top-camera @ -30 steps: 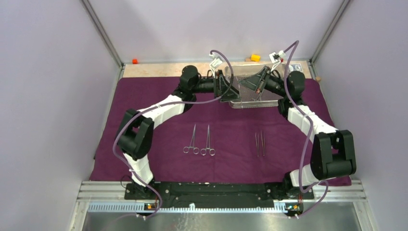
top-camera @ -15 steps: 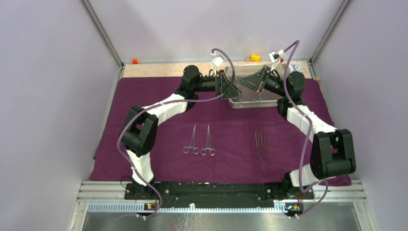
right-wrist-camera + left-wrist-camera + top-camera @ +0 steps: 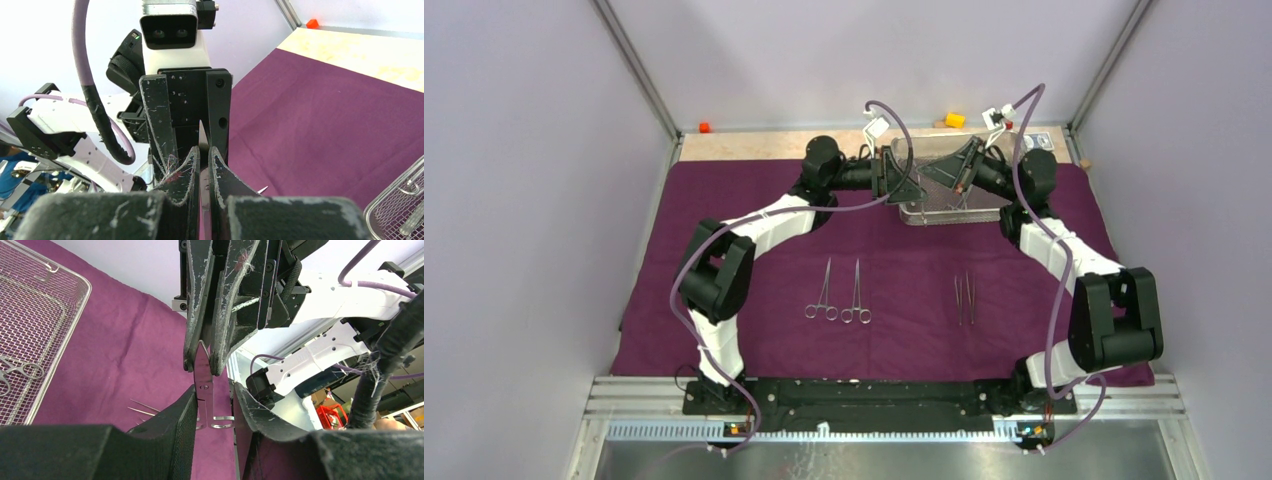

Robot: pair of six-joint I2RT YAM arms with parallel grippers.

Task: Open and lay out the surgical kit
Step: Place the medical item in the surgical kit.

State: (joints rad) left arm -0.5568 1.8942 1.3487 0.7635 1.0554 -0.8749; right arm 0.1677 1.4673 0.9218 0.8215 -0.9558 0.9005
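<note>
The dark purple cloth [image 3: 904,340] lies spread out, with the wire-mesh tray [image 3: 954,216] at its back. Above the tray my two grippers meet tip to tip. My right gripper [image 3: 204,150] is shut on the blade end of a steel ring-handled instrument [image 3: 204,377]. My left gripper [image 3: 215,390] straddles that instrument's ring handles, one finger against each side. Another ring-handled tool [image 3: 20,371] lies in the tray [image 3: 82,305]. Two clamps [image 3: 839,292] and the tweezers [image 3: 964,298] lie side by side on the cloth in front.
Beyond the cloth runs a bare wooden strip [image 3: 744,145] with an orange block [image 3: 704,127] and a yellow block [image 3: 954,120]. Purple enclosure walls stand close on both sides. The arm bases sit on the metal rail [image 3: 864,395] at the near edge.
My left gripper has slid a little to the right and its jaws have narrowed round the instrument's ring handles. The right gripper has stayed shut and still.
</note>
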